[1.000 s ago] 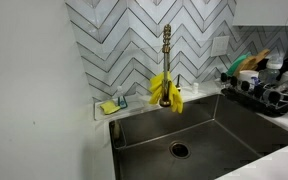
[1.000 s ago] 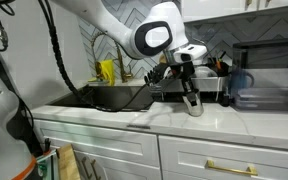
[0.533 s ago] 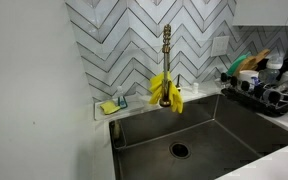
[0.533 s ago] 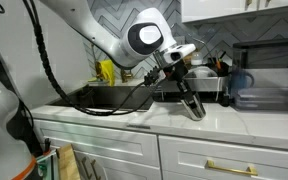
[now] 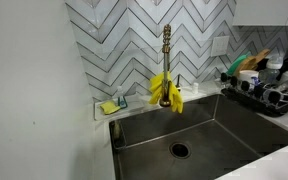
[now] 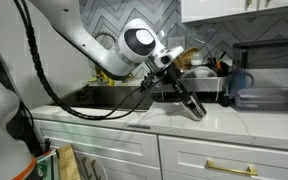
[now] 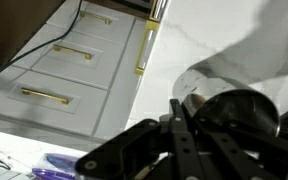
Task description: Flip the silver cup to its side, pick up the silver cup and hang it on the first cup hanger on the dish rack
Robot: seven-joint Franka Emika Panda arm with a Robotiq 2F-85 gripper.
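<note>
The silver cup [image 6: 197, 112] is a small shiny cylinder, tilted over on the white counter in front of the dish rack [image 6: 212, 88]. My gripper [image 6: 191, 105] comes down at a slant and is shut on the cup's rim. In the wrist view the cup [image 7: 219, 85] fills the right side with its dark mouth turned toward me. My gripper [image 7: 179, 105] has its dark fingers close together at the cup's wall. The black wire dish rack [image 5: 269, 95] also shows at the far right of an exterior view, loaded with dishes. The hanger is not discernible.
A steel sink [image 5: 199, 135] lies left of the rack, with a faucet [image 5: 167, 45] and yellow gloves [image 5: 166, 90] hung on it. A small yellow-sponge tray [image 5: 111, 106] sits at the sink's corner. A dark box [image 6: 264, 88] stands right of the cup. White drawers [image 7: 74, 70] run below the counter edge.
My gripper has swung from upright to a clear slant, and the cup in it has tipped from standing toward its side. The arm's wrist has moved left.
</note>
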